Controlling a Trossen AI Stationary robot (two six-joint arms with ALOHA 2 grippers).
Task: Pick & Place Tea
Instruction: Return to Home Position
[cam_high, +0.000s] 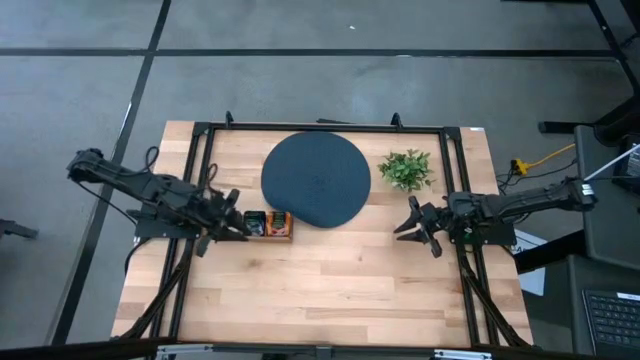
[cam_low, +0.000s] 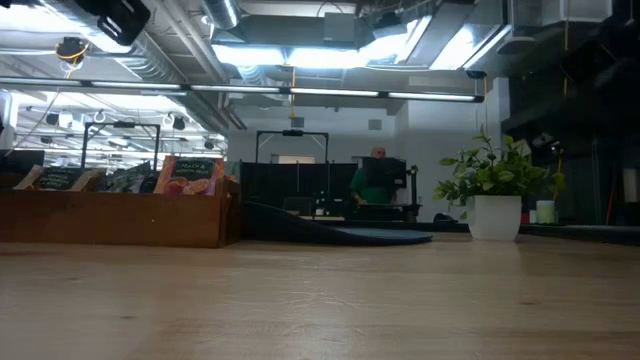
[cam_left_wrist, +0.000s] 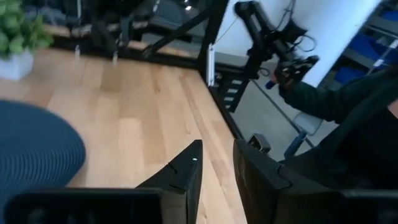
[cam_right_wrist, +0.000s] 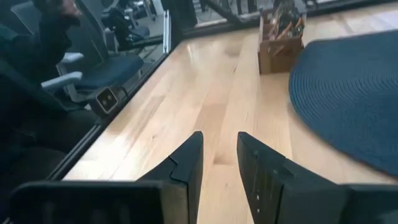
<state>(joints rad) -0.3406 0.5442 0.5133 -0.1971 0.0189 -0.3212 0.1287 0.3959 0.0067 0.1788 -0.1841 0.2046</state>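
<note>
Both grippers are hanging empty with fingers parted: the left gripper (cam_high: 238, 216) at centre-left of the high view, the right gripper (cam_high: 404, 219) at centre-right. All the tea (cam_high: 277, 220) is sitting in the wooden organizer (cam_high: 268, 238), whose long side is running left-right, just right of the left gripper's tips. So that arm's way nearer, and probably wants to be backing off leftward, clear of the box. The right one is facing bare table (cam_high: 330, 280) below the dark disc (cam_high: 316, 180), with loads of room.
</note>
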